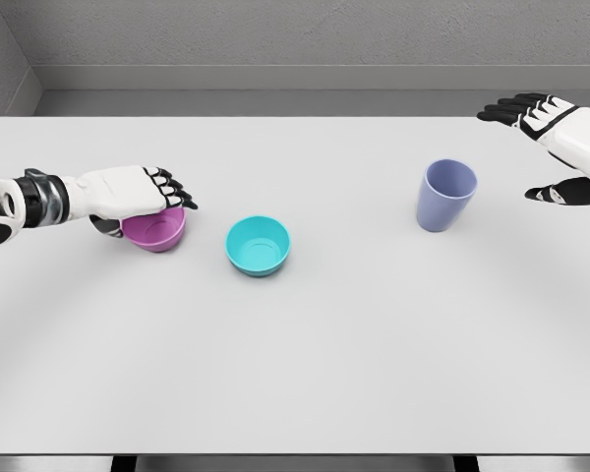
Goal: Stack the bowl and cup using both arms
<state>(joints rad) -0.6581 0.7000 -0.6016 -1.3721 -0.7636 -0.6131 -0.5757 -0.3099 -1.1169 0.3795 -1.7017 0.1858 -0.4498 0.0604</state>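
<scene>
1. Nearest the camera, the teal bowl [258, 245] sits empty and upright on the worktop [324, 374].
2. Left hand [128, 192] holds its fingers out over the pink bowl [157, 230], just left of the teal one.
3. Right hand [560, 147], fingers apart, waits beside the lavender cup [445, 195].
4. Nothing looks stacked yet.

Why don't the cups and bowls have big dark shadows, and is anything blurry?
Head view: soft, even light, so the purple cup, teal bowl and pink bowl cast only faint shadows on the white table. Head view: no glare, and everything looks sharp, including the left hand over the pink bowl and the right hand, spread open.
</scene>
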